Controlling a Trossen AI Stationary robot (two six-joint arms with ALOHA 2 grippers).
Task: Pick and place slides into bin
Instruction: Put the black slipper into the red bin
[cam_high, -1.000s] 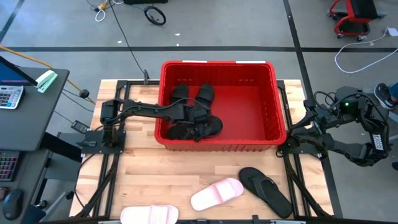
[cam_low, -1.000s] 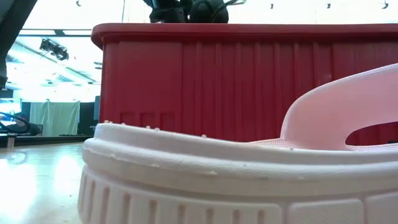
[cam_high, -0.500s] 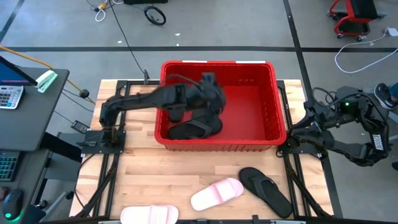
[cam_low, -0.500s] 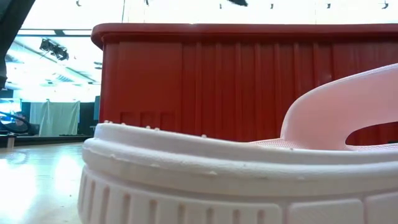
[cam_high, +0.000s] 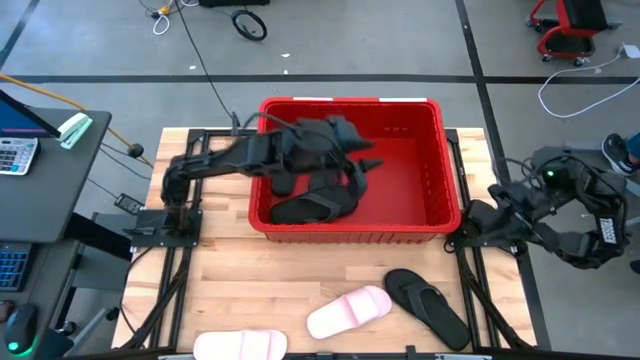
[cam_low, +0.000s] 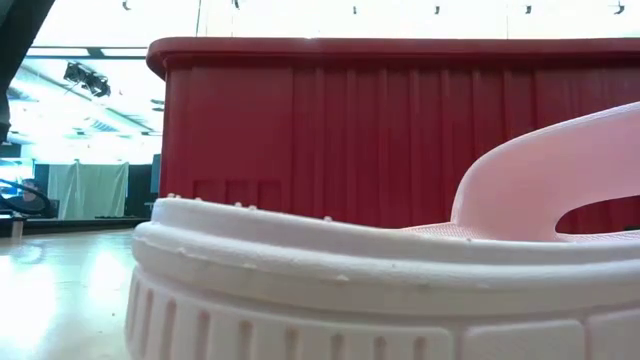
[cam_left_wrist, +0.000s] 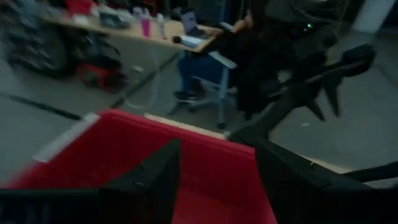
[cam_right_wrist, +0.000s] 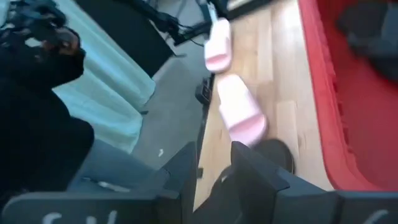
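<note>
The red bin (cam_high: 440, 160) stands at the table's far middle. A black slide (cam_high: 312, 207) lies on the bin's floor at its near left, and more black shapes lie under my left arm. My left gripper (cam_high: 362, 163) hovers over the bin's middle, open and empty (cam_left_wrist: 214, 155). On the table near the front lie a black thong slide (cam_high: 428, 300), a pink slide (cam_high: 348, 310) and another pink slide (cam_high: 240, 345). My right gripper (cam_high: 478, 218) is at the table's right edge beside the bin, open and empty (cam_right_wrist: 214, 155).
In the low view a pink slide (cam_low: 380, 290) fills the foreground before the bin's near wall (cam_low: 400, 130). The right wrist view shows both pink slides (cam_right_wrist: 241, 115) (cam_right_wrist: 219, 53) and the black slide (cam_right_wrist: 273, 155). Bare wood lies between the bin and the slides.
My left gripper has risen from the black slides at the bin's near left. It has swung toward the table's right, to above the bin's middle. The black slide stays on the bin's floor. My right arm has shifted slightly at the right edge.
</note>
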